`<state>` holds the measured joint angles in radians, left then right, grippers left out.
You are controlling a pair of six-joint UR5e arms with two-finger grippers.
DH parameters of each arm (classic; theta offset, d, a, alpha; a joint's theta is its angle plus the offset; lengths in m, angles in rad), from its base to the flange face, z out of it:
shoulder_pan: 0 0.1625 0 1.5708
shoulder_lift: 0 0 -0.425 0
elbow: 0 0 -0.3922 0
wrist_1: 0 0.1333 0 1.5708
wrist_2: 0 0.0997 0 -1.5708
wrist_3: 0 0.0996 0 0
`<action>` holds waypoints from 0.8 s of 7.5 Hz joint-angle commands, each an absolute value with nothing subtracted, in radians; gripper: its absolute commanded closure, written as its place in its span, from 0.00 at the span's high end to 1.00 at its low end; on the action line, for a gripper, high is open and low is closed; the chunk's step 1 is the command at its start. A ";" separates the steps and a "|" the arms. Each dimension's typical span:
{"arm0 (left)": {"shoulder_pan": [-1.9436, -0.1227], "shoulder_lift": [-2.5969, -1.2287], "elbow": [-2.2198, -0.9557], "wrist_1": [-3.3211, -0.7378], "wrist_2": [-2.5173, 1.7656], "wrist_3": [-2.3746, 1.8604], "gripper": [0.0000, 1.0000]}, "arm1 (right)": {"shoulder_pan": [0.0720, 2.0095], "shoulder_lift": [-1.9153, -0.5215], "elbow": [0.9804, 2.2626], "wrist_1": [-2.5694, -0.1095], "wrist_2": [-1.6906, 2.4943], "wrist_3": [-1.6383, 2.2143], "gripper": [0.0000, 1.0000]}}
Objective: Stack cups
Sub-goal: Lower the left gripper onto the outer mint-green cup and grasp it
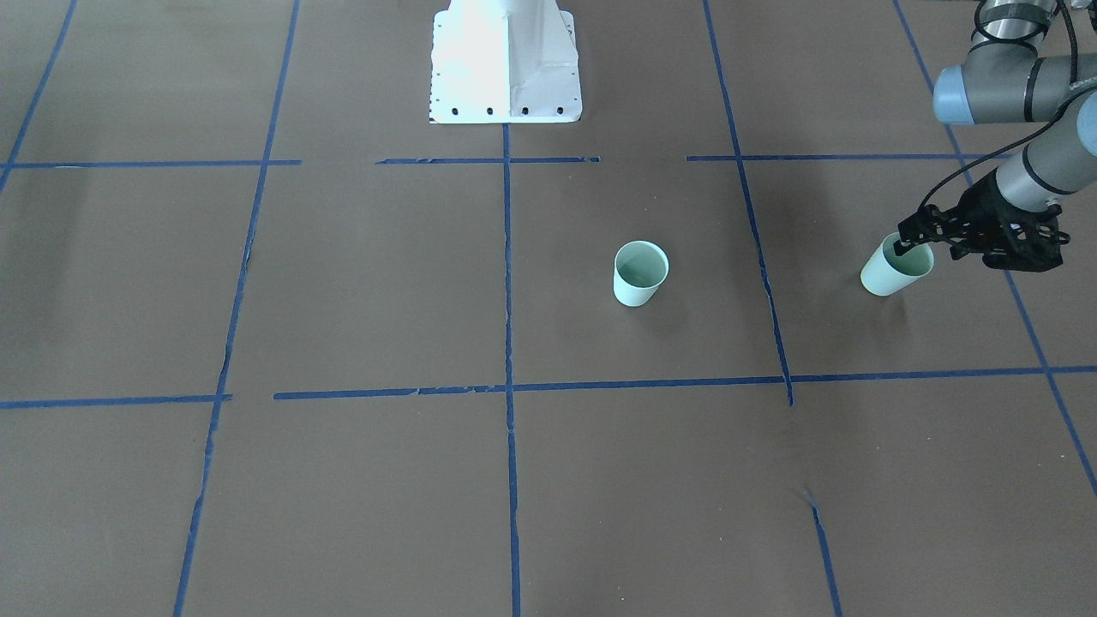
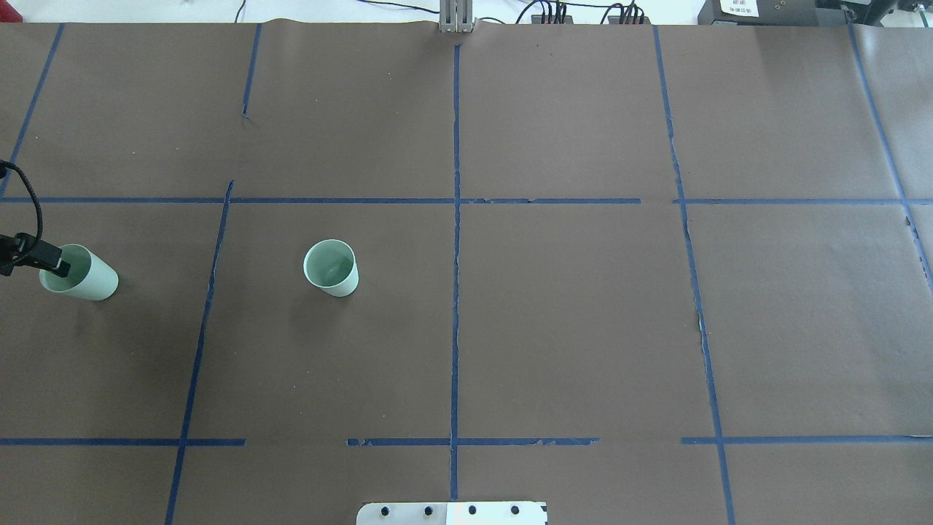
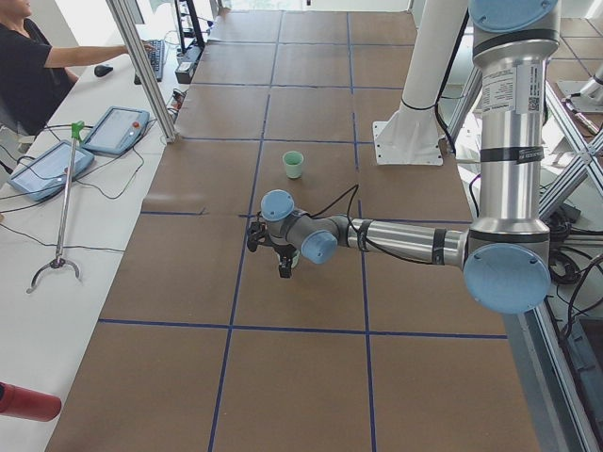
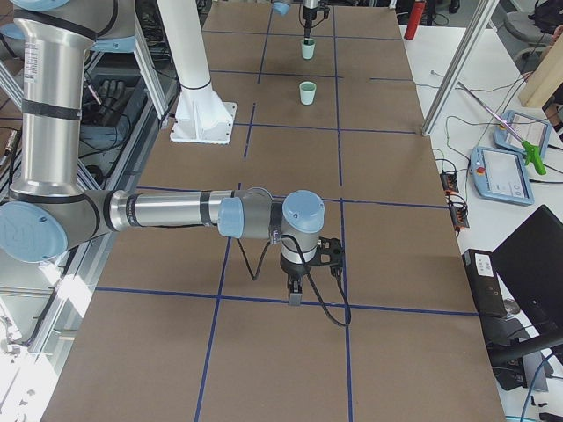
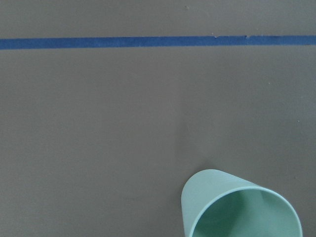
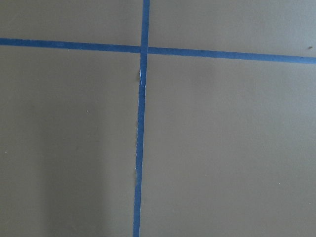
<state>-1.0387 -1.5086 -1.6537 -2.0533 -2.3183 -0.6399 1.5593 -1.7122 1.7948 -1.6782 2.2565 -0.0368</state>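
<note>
Two pale mint-green cups are on the brown table. One cup [image 1: 639, 274] stands upright and alone near the middle; it also shows in the overhead view [image 2: 332, 268]. My left gripper [image 1: 907, 246] is at the second cup [image 1: 891, 272], with one finger inside the rim and one outside, wide open. The overhead view shows this cup [image 2: 84, 275] and gripper [image 2: 49, 264] at the far left. The left wrist view shows this cup [image 5: 237, 207] at the bottom right. My right gripper [image 4: 296, 294] hangs over bare table far from both cups; it is open.
Blue tape lines [image 1: 507, 283] divide the brown table into squares. The white robot base [image 1: 506, 64] stands at the table's robot-side edge. A person and tablets [image 3: 57, 160] are at a side bench beyond the table.
</note>
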 commanded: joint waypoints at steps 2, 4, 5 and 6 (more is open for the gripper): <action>-1.025 -1.509 -1.651 -2.086 -2.295 -0.635 0.00 | 1.559 -1.713 1.795 -1.678 2.256 -0.037 1.00; -1.026 -1.509 -1.663 -2.083 -2.296 -0.631 0.00 | 1.559 -1.712 1.795 -1.678 2.256 -0.037 1.00; -1.038 -1.500 -1.714 -2.071 -2.307 -0.629 0.00 | 1.560 -1.712 1.795 -1.678 2.256 -0.037 1.00; -1.048 -1.500 -1.809 -1.981 -2.318 -0.629 0.00 | 1.560 -1.713 1.795 -1.678 2.256 -0.037 1.00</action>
<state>-1.0363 -1.5034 -1.7168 -2.0550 -2.3060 -0.6301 1.5594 -1.7123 1.7947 -1.6782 2.2565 -0.0368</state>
